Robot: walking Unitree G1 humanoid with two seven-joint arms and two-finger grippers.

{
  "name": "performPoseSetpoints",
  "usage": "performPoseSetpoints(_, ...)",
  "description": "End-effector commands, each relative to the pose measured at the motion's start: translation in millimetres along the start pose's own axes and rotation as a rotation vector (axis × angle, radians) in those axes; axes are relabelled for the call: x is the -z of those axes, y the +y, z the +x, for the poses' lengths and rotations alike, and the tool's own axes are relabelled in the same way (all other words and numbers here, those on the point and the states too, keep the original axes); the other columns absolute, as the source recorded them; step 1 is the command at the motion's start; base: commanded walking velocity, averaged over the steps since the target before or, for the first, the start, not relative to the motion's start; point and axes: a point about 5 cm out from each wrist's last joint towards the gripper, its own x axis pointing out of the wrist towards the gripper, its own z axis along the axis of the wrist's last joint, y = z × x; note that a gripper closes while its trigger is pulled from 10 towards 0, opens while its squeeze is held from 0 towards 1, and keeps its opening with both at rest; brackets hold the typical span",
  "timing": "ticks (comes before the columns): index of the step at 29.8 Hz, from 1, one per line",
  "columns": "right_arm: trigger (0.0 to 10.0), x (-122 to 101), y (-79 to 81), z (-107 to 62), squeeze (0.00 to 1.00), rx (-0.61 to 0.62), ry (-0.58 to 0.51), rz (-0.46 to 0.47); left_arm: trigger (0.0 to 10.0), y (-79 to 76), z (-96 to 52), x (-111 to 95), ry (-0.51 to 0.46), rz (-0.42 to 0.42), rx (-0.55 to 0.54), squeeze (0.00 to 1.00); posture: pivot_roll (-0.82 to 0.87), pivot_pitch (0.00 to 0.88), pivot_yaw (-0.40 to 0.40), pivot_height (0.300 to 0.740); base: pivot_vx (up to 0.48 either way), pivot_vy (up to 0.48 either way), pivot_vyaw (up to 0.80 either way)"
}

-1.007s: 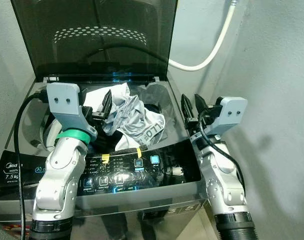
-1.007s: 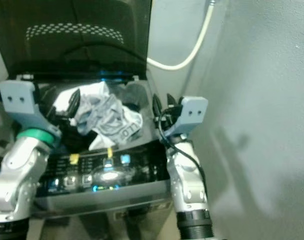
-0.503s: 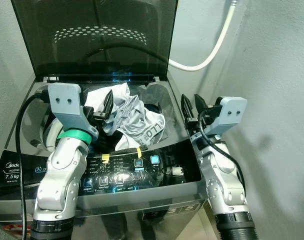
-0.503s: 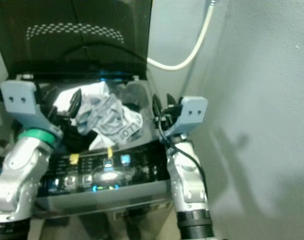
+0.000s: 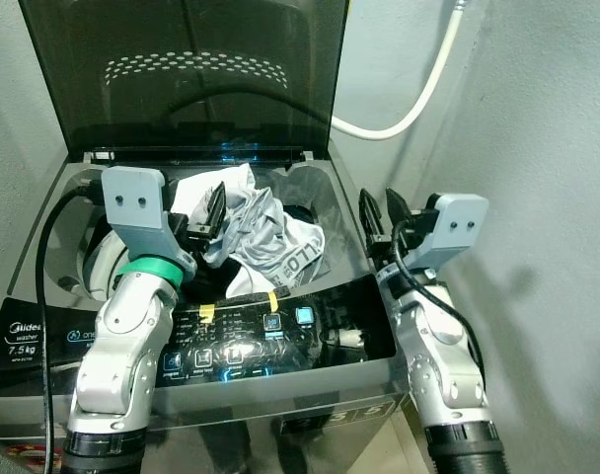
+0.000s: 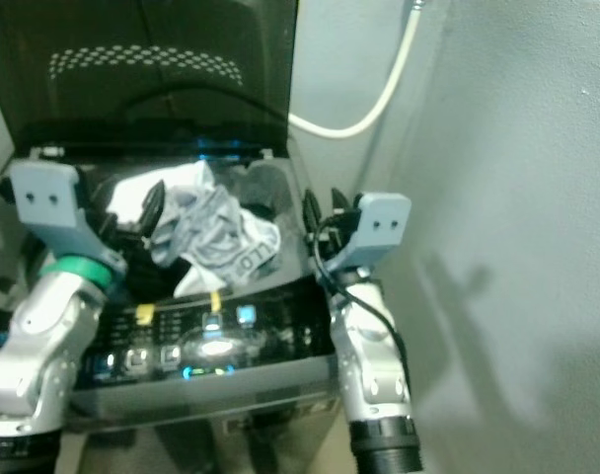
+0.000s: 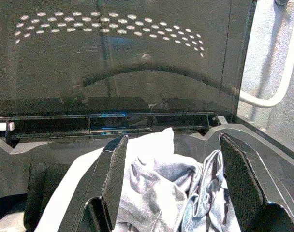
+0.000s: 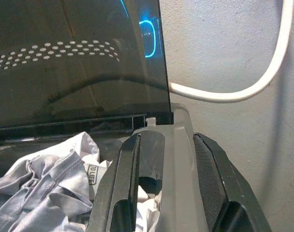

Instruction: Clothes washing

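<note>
One clothes heap (image 5: 261, 237) in washer (image 5: 325, 188)

Two black fingers (image 8: 125, 188) of the right gripper (image 8: 169, 186) stand apart, framing the grey rim of the washing machine (image 8: 178, 145) at its back corner. Crumpled grey and white clothes (image 8: 50, 181) lie heaped in the tub beside them. The dark tinted lid (image 8: 74, 63) stands raised behind, and a white hose (image 8: 253, 84) curves across the wall (image 8: 219, 43).
</note>
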Motion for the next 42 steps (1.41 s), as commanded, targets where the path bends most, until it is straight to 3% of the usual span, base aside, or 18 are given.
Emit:
performPoseSetpoints(1,10.0,1.5,1.1,-0.7,0.00,-0.003,0.009,-0.004,10.0,0.1,-1.6,0.6,0.006,0.009,0.005,0.00,0.03,0.035,0.011,0.740,0.000,0.000,0.00)
performPoseSetpoints(42,10.0,1.9,3.6,2.4,0.00,-0.022,0.013,-0.019,10.0,-0.3,-0.5,0.4,0.003,0.012,0.005,0.00,0.03,0.023,0.013,0.740,0.000,0.000,0.00)
